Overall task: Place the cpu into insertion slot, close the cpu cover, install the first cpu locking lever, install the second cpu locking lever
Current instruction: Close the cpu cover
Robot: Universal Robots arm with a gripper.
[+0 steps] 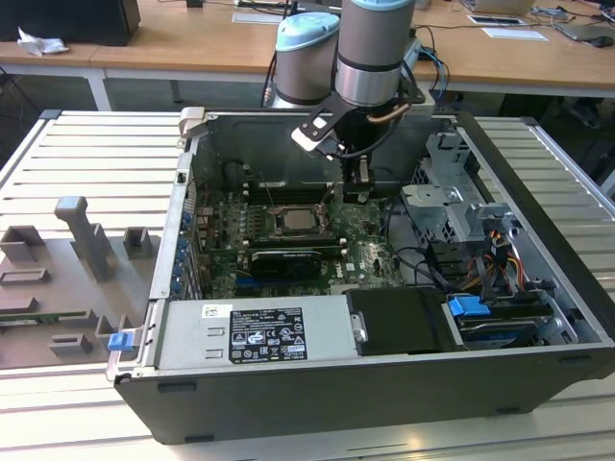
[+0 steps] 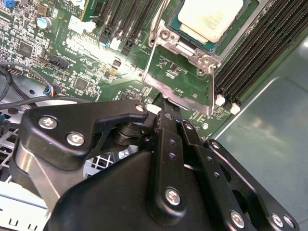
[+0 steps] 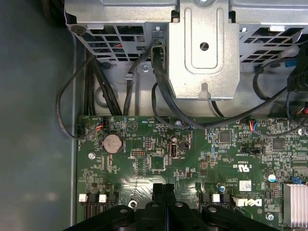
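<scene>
The cpu (image 2: 209, 19) sits in the insertion slot (image 1: 276, 224), mid-frame in the exterior view. The cpu cover (image 2: 179, 81) is flipped open, and the gripper (image 2: 163, 100), fingers pressed together, is right at its edge.

1. In the exterior view the arm (image 1: 370, 43) stood nearly vertical, its grey wrist segment pointing straight down.
2. A black bracket (image 1: 322, 130) with a pale tip jutted from the wrist toward the exterior view's left.
3. The gripper (image 1: 356, 195) hung slim and dark directly beneath the wrist.
4. In both wrist views its two black fingers (image 3: 158, 190) (image 2: 166, 120) lay pressed together with no gap at the tips.
5. Its black linkage bars (image 2: 211, 168) splayed outward behind the fingers.
</scene>
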